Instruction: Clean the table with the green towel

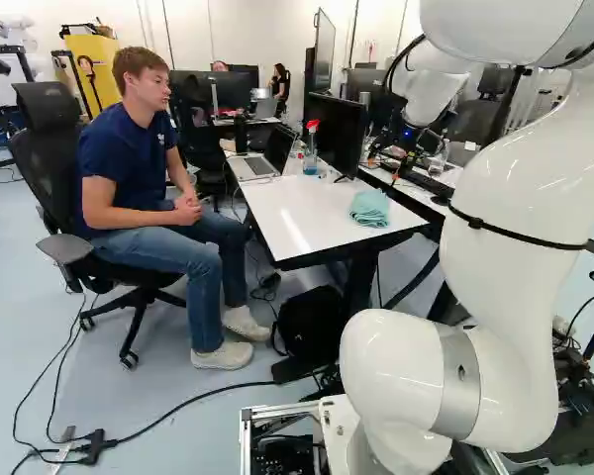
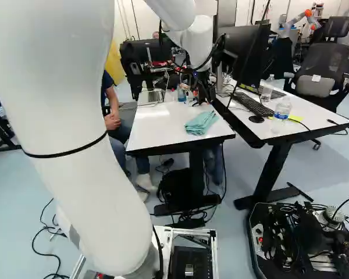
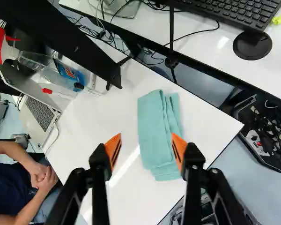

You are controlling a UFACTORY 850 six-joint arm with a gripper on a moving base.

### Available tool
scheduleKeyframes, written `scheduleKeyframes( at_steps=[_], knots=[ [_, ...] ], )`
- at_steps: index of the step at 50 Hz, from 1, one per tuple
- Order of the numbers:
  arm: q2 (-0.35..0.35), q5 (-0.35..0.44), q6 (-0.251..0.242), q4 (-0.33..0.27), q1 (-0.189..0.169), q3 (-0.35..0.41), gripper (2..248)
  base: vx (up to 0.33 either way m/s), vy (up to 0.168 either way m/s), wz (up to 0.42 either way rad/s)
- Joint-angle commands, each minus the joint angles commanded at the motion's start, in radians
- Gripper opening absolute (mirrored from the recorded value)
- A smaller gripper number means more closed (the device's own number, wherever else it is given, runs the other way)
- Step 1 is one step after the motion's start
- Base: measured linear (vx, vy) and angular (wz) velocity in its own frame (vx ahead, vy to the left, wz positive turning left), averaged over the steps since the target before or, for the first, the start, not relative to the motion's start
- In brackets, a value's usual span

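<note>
Spray bottle (image 1: 310, 164) with blue liquid seen beyond green towel (image 2: 201, 123), water bottle (image 2: 281, 110) set on desk (image 2: 315, 118) right of the towel, gripper (image 2: 203, 100) held near it, fingers parted

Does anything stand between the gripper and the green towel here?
Nothing visible stands between the open gripper and the green towel: in the wrist view only one orange-padded finger overlaps the towel's edge. The spray bottle and laptop are at the far end of the table, away from that line.
</note>
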Motion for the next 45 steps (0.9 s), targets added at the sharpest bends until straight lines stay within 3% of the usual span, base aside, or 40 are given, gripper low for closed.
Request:
scheduleKeyframes(
  at_steps=[3, 4, 8, 9, 13, 14, 45],
  knots=[
    [0.000, 0.000, 0.000, 0.000, 0.000, 0.000, 154, 0.000, 0.000, 0.000],
    [0.000, 0.000, 0.000, 0.000, 0.000, 0.000, 192, 0.000, 0.000, 0.000],
    [0.000, 0.000, 0.000, 0.000, 0.000, 0.000, 192, 0.000, 0.000, 0.000],
    [0.000, 0.000, 0.000, 0.000, 0.000, 0.000, 230, 0.000, 0.000, 0.000],
    [0.000, 0.000, 0.000, 0.000, 0.000, 0.000, 230, 0.000, 0.000, 0.000],
    [0.000, 0.000, 0.000, 0.000, 0.000, 0.000, 247, 0.000, 0.000, 0.000],
    [0.003, 0.000, 0.000, 0.000, 0.005, 0.003, 247, 0.000, 0.000, 0.000]
  ],
)
